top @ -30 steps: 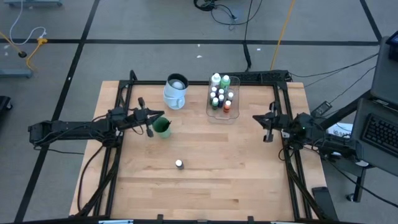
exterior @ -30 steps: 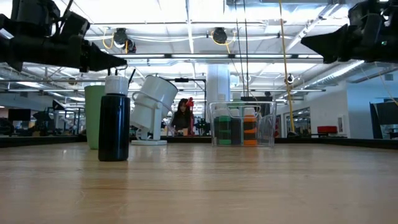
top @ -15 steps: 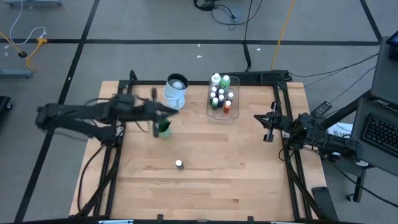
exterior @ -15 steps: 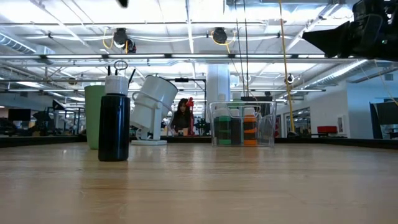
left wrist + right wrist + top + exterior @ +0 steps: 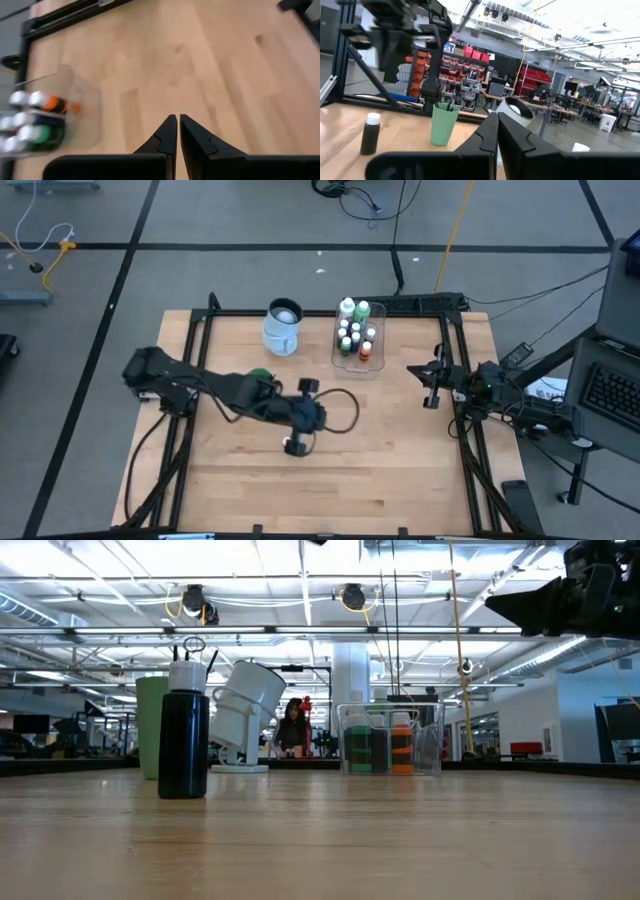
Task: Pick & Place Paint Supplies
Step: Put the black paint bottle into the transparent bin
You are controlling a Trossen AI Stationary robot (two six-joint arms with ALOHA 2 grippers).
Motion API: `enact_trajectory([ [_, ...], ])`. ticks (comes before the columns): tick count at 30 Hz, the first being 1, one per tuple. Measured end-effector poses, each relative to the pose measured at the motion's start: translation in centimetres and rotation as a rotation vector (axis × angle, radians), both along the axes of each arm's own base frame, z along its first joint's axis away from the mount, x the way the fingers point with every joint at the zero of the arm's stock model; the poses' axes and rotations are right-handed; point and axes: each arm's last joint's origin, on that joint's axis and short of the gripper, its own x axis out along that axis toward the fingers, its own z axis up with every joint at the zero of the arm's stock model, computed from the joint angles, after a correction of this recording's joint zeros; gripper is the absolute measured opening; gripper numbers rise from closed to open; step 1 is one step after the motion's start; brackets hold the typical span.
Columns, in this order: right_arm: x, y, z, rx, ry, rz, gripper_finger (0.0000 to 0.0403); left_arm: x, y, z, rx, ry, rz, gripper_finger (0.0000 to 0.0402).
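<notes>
Black white-capped bottle (image 5: pixel 183 730), pale green cup (image 5: pixel 152 727), seemingly white tilted container (image 5: pixel 243 705)

A tray (image 5: pixel 377 356) holding small bottles (image 5: pixel 352 338) sits near the table's (image 5: pixel 400 450) far edge, a tilted container (image 5: pixel 282 326) beside it on its left. A cup (image 5: pixel 151 726) stands left of centre. One bottle (image 5: pixel 184 732) stands alone mid-table.

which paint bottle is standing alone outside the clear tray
The black white-capped bottle, alone on the bare wood near the table's middle; every other bottle stands packed inside the clear tray.
</notes>
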Motion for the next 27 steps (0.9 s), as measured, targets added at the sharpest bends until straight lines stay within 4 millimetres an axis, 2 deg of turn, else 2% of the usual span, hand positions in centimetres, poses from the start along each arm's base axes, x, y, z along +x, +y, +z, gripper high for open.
enact_trajectory([
  [4, 0.0, 0.0, -0.1, 0.008, 0.010, 0.001, 0.0004, 1.4, -1.4, -0.9, -0.044, 0.028, 0.016, 0.0026],
  [11, 0.0, 0.0, -0.2, 0.020, 0.014, 0.004, 0.0004, 0.3, -1.8, -2.0, -0.069, 0.186, 0.079, 0.0036],
  [17, 0.0, 0.0, -0.2, 0.021, 0.015, 0.004, 0.0004, -0.2, -1.7, -3.8, -0.104, 0.267, 0.107, 0.0115],
  [22, 0.0, 0.0, -0.2, 0.021, 0.016, 0.004, 0.0004, -1.0, -2.2, -5.2, -0.214, 0.408, 0.021, 0.0191],
  [27, 0.0, 0.0, -0.2, 0.020, 0.016, 0.003, 0.0004, -1.3, -2.0, -5.4, -0.174, 0.413, 0.143, 0.0237],
])
